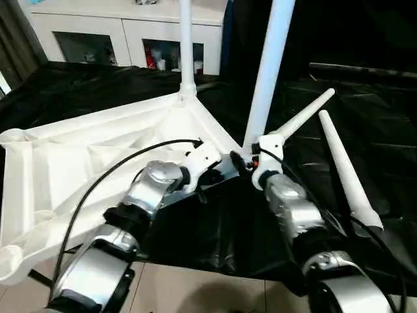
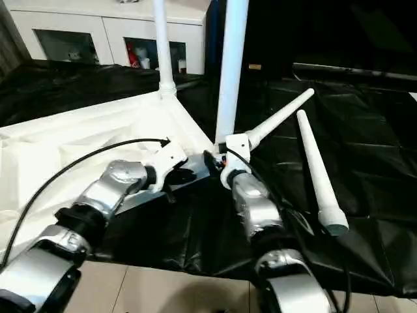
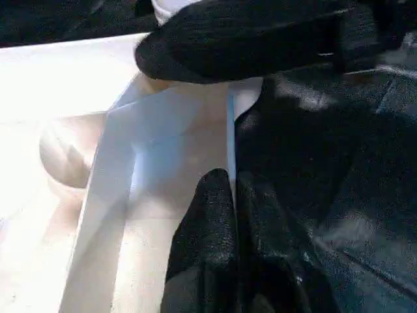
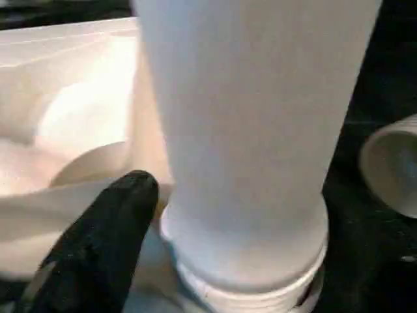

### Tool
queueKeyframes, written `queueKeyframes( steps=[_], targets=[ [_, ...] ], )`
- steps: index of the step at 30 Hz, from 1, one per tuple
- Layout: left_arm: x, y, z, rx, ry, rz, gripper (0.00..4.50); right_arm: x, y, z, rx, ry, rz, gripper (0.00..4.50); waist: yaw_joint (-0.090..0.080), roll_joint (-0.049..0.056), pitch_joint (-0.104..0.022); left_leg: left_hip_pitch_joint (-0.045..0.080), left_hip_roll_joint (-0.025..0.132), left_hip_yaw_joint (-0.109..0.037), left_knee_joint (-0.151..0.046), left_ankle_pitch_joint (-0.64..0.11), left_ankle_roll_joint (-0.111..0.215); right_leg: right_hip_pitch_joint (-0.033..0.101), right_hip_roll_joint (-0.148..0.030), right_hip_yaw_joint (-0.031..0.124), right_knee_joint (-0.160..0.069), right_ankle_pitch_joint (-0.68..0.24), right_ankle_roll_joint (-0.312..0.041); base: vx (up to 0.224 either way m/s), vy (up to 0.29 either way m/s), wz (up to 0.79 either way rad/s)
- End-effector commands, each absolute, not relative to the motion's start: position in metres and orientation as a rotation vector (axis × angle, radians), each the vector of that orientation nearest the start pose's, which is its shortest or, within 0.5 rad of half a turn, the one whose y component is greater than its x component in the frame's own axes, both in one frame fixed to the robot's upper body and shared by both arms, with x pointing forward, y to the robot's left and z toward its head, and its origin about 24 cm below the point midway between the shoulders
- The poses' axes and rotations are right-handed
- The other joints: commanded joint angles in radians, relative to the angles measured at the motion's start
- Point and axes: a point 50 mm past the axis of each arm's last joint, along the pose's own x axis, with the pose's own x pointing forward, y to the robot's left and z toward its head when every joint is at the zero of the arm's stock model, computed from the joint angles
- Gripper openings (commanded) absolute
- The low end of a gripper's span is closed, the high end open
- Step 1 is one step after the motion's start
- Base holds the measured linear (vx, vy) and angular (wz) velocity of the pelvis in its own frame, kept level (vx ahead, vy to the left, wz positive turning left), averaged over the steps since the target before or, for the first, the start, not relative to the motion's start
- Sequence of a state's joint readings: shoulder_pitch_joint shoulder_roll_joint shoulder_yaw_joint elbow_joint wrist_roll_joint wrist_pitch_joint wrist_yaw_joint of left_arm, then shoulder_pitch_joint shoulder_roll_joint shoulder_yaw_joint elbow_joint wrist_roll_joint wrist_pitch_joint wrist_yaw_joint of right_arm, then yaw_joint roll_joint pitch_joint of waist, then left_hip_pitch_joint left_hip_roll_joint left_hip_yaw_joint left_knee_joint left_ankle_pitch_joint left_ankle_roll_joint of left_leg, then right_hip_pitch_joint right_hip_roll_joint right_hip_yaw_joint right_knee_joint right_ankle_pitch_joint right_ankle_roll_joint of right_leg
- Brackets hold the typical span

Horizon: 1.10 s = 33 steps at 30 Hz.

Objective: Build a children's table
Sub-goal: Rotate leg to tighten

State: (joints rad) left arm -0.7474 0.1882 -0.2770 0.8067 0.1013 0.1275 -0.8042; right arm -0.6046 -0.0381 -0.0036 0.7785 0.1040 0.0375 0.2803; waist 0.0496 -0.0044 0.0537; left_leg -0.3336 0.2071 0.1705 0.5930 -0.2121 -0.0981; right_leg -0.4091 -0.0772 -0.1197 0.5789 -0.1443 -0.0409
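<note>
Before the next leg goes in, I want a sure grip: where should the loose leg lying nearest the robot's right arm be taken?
Grip the loose leg on its thick lower half near the wide open end, coming from above. It lies flat on the black cloth, so both sides are free.

Both silver forearms reach forward and converge; the left gripper (image 1: 210, 171) and right gripper (image 1: 244, 161) sit close together.
</note>
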Motion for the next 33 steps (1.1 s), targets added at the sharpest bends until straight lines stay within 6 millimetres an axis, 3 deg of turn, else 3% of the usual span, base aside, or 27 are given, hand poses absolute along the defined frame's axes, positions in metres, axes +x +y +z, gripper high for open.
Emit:
queueKeyframes(
  steps=[1,5,7,8,10,14,16,21,33],
  targets=[
    [0.351,0.095,0.06,0.423,0.345,-1.023,0.0,0.345,-0.097,0.044,0.051,0.198,0.534,3.9,0.009,-0.004,-0.073,-0.014,0.018,0.0,-0.065,-0.102,0.093,0.072,-0.071,0.058,-0.061,-0.275,-0.154,0.0,0.0,0.0],
    [0.349,0.109,0.06,0.43,0.347,-1.06,0.0,0.335,-0.123,0.049,-0.034,0.182,0.649,3.9,0.008,-0.004,-0.075,-0.013,0.019,0.001,-0.063,-0.088,0.104,0.071,-0.07,0.059,-0.054,-0.227,-0.18,0.0,0.0,0.0],
    [0.344,0.113,0.063,0.427,0.32,-1.136,0.0,0.325,-0.134,0.049,-0.103,0.201,0.752,3.9,0.015,-0.007,-0.074,-0.015,0.02,0.0,-0.063,-0.094,0.112,0.075,-0.072,0.06,-0.055,-0.236,-0.17,0.0,0.0,0.0],
    [0.34,0.114,0.065,0.418,0.307,-1.184,0.0,0.321,-0.137,0.049,-0.117,0.21,0.79,3.9,0.015,-0.001,-0.073,-0.014,0.02,0.0,-0.063,-0.099,0.113,0.074,-0.072,0.06,-0.056,-0.246,-0.166,0.0,0.0,0.0],
    [0.33,0.117,0.067,0.397,0.303,-1.311,0.0,0.316,-0.142,0.049,-0.128,0.236,0.852,3.9,0.013,-0.001,-0.072,-0.015,0.019,0.001,-0.064,-0.109,0.11,0.072,-0.072,0.06,-0.059,-0.264,-0.168,0.0,0.0,0.0],
    [0.323,0.12,0.068,0.394,0.317,-1.39,0.0,0.311,-0.142,0.051,-0.135,0.246,0.9,3.9,0.012,0.002,-0.071,-0.01,0.025,0.001,-0.066,-0.128,0.093,0.064,-0.07,0.059,-0.061,-0.287,-0.175,0.0,0.0,0.0],
    [0.319,0.12,0.069,0.387,0.318,-1.427,0.0,0.307,-0.14,0.053,-0.14,0.25,0.938,3.9,0.021,0.007,-0.069,-0.003,0.027,0.001,-0.068,-0.135,0.081,0.063,-0.073,0.061,-0.063,-0.306,-0.172,0.0,0.0,0.0],
    [0.314,0.121,0.07,0.381,0.313,-1.455,0.0,0.302,-0.138,0.055,-0.126,0.259,1.004,3.9,0.036,0.002,-0.069,-0.006,0.026,0.001,-0.069,-0.13,0.07,0.064,-0.073,0.061,-0.062,-0.319,-0.152,0.0,0.0,0.0],
    [0.313,0.123,0.07,0.39,0.322,-1.45,0.0,0.301,-0.139,0.051,-0.154,0.292,1.013,2.9,0.038,0.0,-0.072,-0.01,0.024,0.001,-0.067,-0.096,0.072,0.065,-0.072,0.061,-0.058,-0.286,-0.15,0.0,0.0,0.0]
  ],
)
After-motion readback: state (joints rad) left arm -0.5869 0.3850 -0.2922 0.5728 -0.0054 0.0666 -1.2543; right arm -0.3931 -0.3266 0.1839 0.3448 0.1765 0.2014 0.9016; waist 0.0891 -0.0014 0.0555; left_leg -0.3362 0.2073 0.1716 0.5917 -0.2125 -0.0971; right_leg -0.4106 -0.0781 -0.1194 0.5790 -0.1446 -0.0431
